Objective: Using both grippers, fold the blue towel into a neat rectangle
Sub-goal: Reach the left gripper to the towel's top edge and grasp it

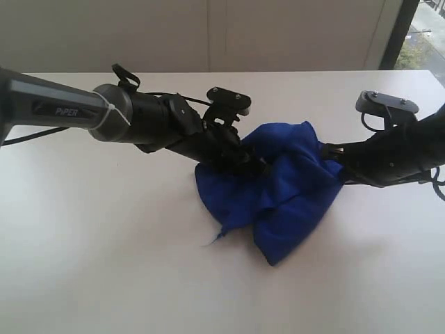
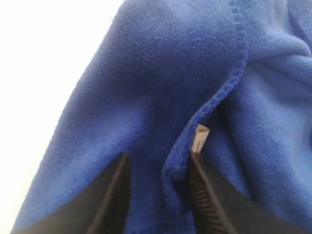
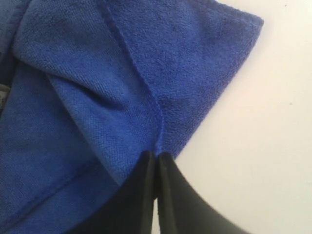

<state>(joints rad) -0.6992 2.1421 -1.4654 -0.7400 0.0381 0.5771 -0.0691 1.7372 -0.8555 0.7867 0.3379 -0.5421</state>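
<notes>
Exterior overlooks table [image 1: 104, 264], wrist views close on towel [image 2: 146, 73]

White table [image 1: 104, 264] under & around left gripper [image 1: 259, 163]; pale panelled wall [image 1: 208, 35] beyond; window [image 1: 424, 35] w/ greenery outside, behind right gripper [image 1: 332, 154].

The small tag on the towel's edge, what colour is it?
White; the tag shows best in the left wrist view.

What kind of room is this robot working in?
Probably a lab or office workroom: two black robot arms work over a big white table, with a plain pale wall and a window behind.
</notes>
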